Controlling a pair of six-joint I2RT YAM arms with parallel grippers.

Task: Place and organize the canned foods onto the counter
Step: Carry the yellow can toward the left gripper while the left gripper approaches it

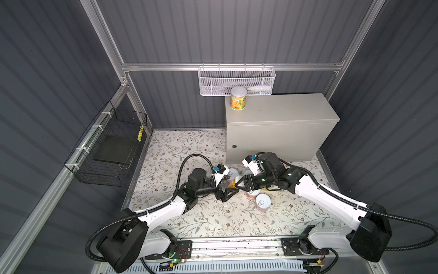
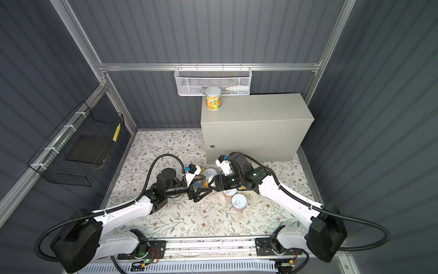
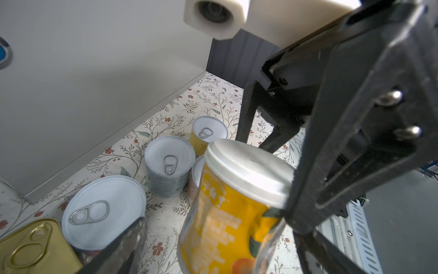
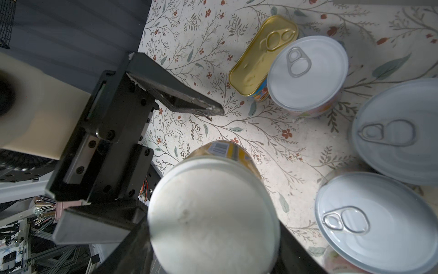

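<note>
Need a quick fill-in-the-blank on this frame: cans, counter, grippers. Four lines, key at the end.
1. Only ____ can stands on the counter.
2. The right gripper is shut on the yellow can; the left gripper has its jaws ____.
3. The flat rectangular tin on the floral mat is ____ in colour.
4. The round lock on the counter's front is ____.

Missing words: one; open; gold; blue.

The flowered tabletop (image 1: pixel 203 220) carries the grey cabinet (image 1: pixel 279 132) (one orange can (image 1: pixel 238 99) stands on its top) and a cluster of cans (image 1: pixel 262 201) just before its front.
</note>
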